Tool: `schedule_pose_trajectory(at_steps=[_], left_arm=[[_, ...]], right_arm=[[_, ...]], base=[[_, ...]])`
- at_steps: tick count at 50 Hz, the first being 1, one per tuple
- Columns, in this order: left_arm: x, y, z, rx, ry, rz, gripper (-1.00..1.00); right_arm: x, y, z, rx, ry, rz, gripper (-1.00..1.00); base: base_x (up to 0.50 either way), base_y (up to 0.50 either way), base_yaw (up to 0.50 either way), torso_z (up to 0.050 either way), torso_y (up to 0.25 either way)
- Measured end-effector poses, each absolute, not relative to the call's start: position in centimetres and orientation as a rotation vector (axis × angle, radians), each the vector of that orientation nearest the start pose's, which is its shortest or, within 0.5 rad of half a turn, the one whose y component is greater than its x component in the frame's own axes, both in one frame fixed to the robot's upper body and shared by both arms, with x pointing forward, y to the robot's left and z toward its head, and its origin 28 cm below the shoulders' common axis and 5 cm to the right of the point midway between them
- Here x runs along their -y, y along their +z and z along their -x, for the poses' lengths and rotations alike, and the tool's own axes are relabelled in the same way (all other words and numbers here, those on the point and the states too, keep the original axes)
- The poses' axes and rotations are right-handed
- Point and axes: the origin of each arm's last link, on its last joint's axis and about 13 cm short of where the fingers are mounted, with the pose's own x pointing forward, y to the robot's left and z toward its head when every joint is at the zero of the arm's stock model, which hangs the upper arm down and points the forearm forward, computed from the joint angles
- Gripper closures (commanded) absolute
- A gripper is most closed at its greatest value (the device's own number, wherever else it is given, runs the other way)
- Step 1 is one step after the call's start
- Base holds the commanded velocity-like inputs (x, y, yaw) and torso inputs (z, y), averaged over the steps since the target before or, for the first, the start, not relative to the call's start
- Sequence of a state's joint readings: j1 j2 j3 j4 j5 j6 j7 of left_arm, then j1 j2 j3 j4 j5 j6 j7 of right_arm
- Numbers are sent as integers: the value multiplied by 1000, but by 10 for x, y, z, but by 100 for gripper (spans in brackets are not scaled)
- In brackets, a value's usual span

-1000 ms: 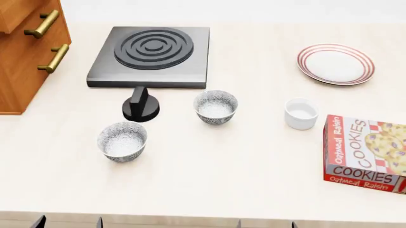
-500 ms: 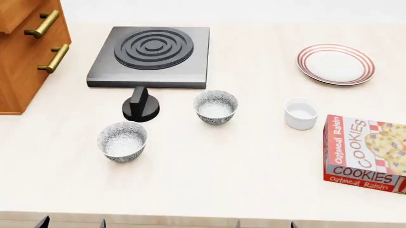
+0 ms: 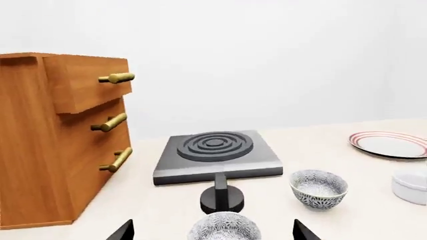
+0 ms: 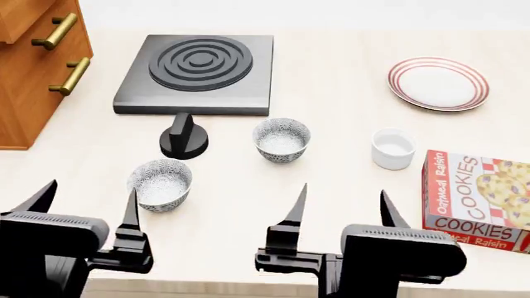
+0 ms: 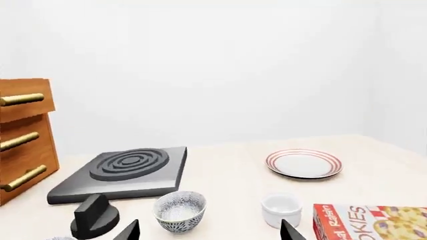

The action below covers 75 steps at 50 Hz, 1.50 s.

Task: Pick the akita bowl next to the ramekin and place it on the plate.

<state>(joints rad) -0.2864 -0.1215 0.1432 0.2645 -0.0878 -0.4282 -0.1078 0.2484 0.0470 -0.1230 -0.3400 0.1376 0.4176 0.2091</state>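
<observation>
Both sets of fingers spread wide, gripping nothing. Target akita bowl (image 4: pixel 282 139) sits on the desk (image 4: pixel 331 205) ahead of the right fingers (image 4: pixel 341 206), ramekin (image 4: pixel 393 148) beside it. Plate (image 4: pixel 438 83) farther out. Left fingers (image 4: pixel 87 205) flank the other bowl (image 4: pixel 160 184).

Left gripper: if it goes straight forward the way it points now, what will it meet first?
Probably the near speckled bowl, which lies centered between the open left gripper fingers; behind it stands the black knob. Height over the bowl is unclear.
</observation>
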Motion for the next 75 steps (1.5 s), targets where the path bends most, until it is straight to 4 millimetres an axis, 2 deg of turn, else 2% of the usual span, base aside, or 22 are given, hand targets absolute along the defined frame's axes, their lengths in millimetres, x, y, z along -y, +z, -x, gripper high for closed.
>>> schedule_pose_trajectory(at_steps=[7, 12, 17, 21, 27, 39, 55, 75], left_arm=[[-205, 157, -277, 145, -47, -92, -100], [-210, 195, -279, 163, -40, -110, -100], [-218, 222, -272, 180, -27, -129, -100], [-224, 233, -264, 190, -15, -141, -100], [-230, 234, -252, 191, -2, -135, -100], [-235, 225, -241, 190, 5, -120, -100], [-237, 218, -236, 191, 9, -106, -100], [-237, 215, -235, 193, 5, -93, -100]], right_arm=[[72, 173, -270, 226, -59, -64, -100], [77, 212, -275, 265, -87, -56, -100], [87, 237, -275, 281, -112, -41, -100], [97, 247, -272, 285, -134, -29, -100], [109, 248, -267, 290, -163, -9, -100], [122, 236, -262, 305, -201, 48, -100], [127, 224, -261, 307, -203, 86, -100], [128, 222, -259, 326, -189, 65, -100]], base=[[0, 0, 0, 0, 0], [0, 0, 0, 0, 0], [0, 0, 0, 0, 0], [0, 0, 0, 0, 0], [0, 0, 0, 0, 0], [0, 0, 0, 0, 0], [0, 0, 0, 0, 0], [0, 0, 0, 0, 0]])
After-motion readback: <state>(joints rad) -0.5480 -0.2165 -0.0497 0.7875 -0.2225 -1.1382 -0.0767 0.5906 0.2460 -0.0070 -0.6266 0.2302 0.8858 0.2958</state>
